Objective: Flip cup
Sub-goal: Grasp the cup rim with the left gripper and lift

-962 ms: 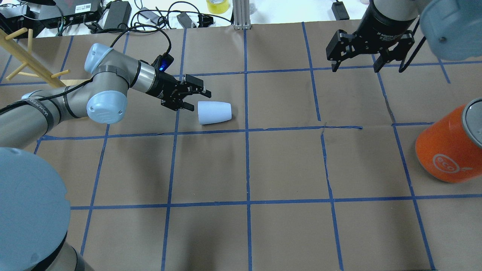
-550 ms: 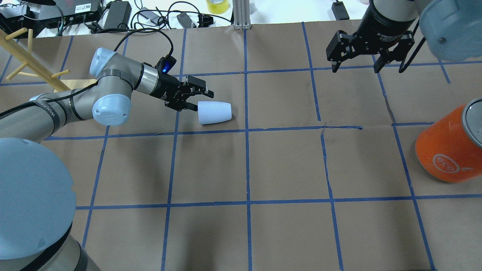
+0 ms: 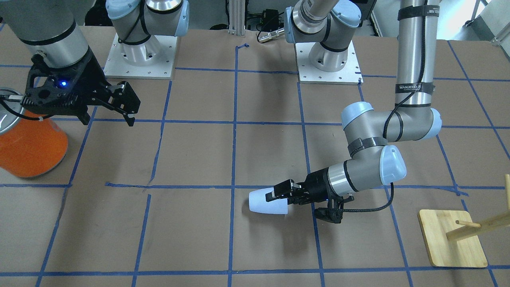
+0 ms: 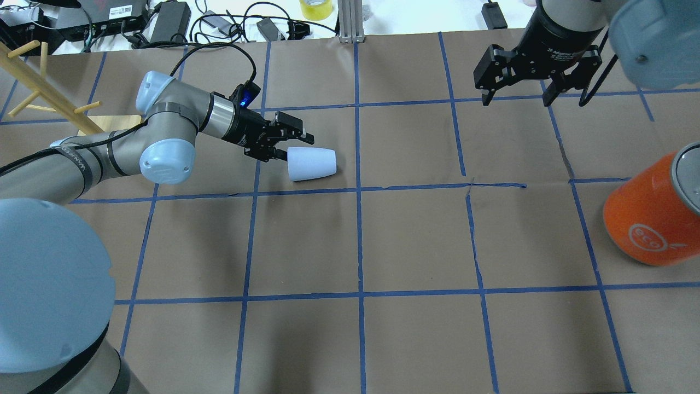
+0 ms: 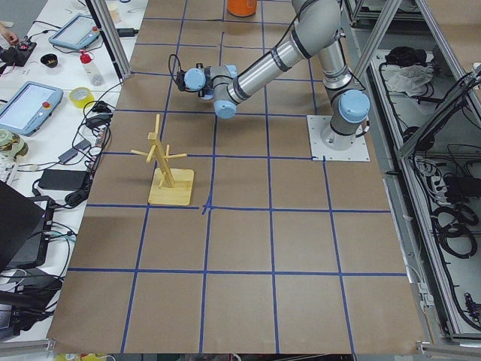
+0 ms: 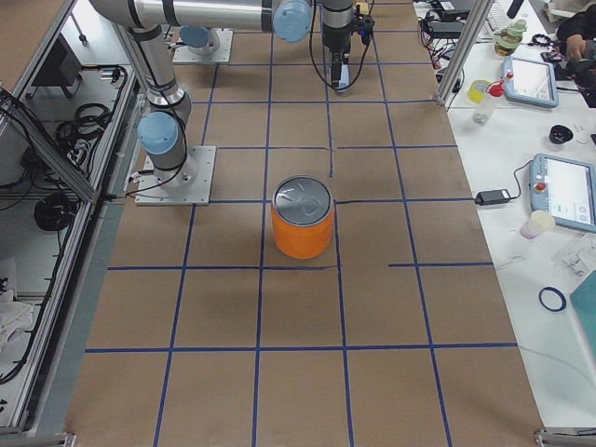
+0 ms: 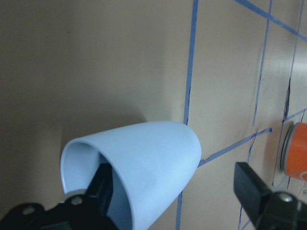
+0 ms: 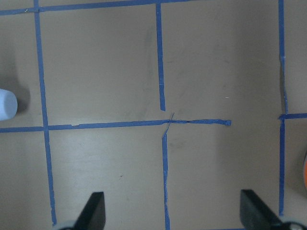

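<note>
Left wrist-mounted view shows the left tool (image 7: 173, 176) spread wide, 1 finger (image 7: 102, 188) seemingly inside the sideways cup (image 7: 153, 158) on the bench (image 7: 96, 57), so advance deeper before pinching its wall.

A smooth plastic wall, pale blue-white with a soft sheen, is seen on the cup (image 7: 139, 167) at the tips of the left claw (image 4: 294, 146). The left claw itself is finished in matt black; whether it is metal or plastic cannot be told. Beneath it matt brown paper (image 4: 415, 241) is spread, faintly scuffed and creased, and crossed by strips of blue tape (image 4: 360, 241). Near the right claw (image 4: 515, 99) a can (image 6: 303, 235) is shown with a smooth orange wall and a dull, brushed-metal lid (image 6: 303, 198). Well to the side of the left claw, a rack (image 3: 452, 238) of pale bare wood is seen.
</note>
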Robot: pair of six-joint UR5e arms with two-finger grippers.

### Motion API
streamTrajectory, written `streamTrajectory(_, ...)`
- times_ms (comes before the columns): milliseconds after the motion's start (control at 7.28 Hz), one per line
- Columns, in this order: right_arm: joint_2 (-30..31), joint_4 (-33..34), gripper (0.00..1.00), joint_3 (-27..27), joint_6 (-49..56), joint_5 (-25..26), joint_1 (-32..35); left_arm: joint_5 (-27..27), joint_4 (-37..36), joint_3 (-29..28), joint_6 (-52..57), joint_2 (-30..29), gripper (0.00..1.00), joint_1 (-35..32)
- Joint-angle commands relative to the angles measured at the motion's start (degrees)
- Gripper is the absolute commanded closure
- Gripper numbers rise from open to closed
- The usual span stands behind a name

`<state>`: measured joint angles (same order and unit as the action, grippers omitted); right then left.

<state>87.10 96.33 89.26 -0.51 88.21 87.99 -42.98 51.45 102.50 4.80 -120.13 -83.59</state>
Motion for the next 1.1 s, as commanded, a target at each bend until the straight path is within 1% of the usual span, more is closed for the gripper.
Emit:
streamTrajectory(0, 0.0, 0.0, 0.00, 0.0, 0.2, 2.9, 0.0, 0.5, -0.1, 0.1, -0.1, 0.0, 0.72, -0.1)
streamTrajectory(275, -0.1, 0.0, 0.00, 0.0, 0.2, 3.5, 0.0, 1.0, 0.0, 0.1, -0.1, 0.2, 0.86, -0.2)
streamTrajectory(412, -0.1, 0.0, 0.00, 0.0, 0.2, 3.5, 0.0, 2.5, 0.0, 0.1, -0.3, 0.2, 0.93, -0.2)
streamTrajectory(824, -0.1, 0.8, 0.00, 0.0, 0.0, 3.5, 0.1, 2.5, -0.2, -0.6, -8.5, 3.0, 0.94, -0.1)
streamTrajectory(962, -0.1, 0.6, 0.00, 0.0, 0.0, 3.5, 0.0, 1.3, -0.5, -0.8, -9.9, 4.0, 0.95, -0.1)
